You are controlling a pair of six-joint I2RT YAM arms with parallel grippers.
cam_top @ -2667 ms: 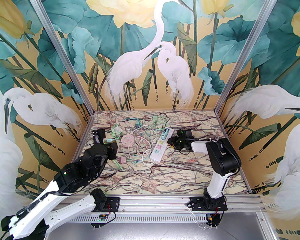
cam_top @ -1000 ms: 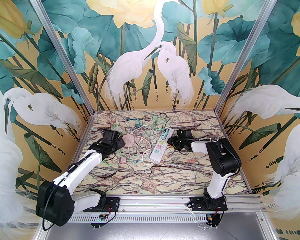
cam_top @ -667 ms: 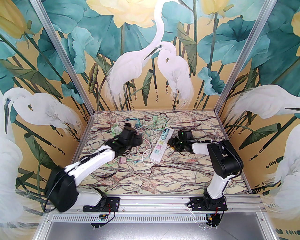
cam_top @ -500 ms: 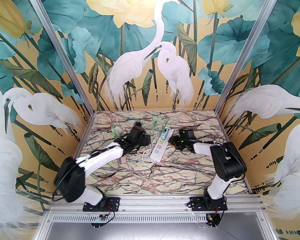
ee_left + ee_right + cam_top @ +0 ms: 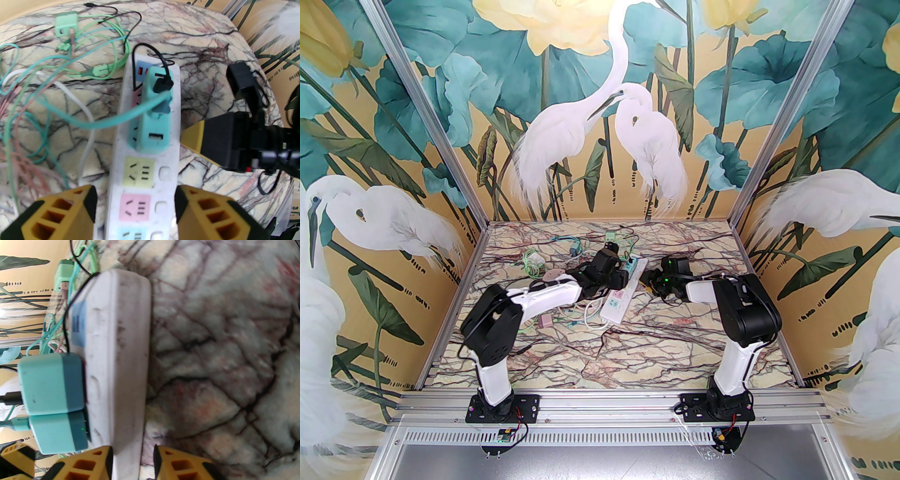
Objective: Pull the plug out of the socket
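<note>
- Marble-patterned table point(image 5: 628, 351) is being enclosed on three sides by painted heron walls point(image 5: 600, 140).
- The white power strip point(image 5: 167, 172) is being straddled by the left gripper point(image 5: 136, 196). Its jaws are being held apart, one on each side of the strip, just near of the plug; whether they are touching the strip cannot be told.
- The strip's right edge is being faced by the right gripper point(image 5: 133, 451), whose jaws are being held apart just beside the plug.
- The teal plug point(image 5: 152, 112) is being carried in a socket at the strip's far end. It is standing up from the top face, and a black lead point(image 5: 161, 84) and a teal lead point(image 5: 112, 120) are being fed into its top.
- The plug's long axis is being kept along the strip, which is running from near to far and leaning slightly right.
- Room on the left is being crowded by loose cables point(image 5: 100, 70), while bare table is being left open to the right and near.
</note>
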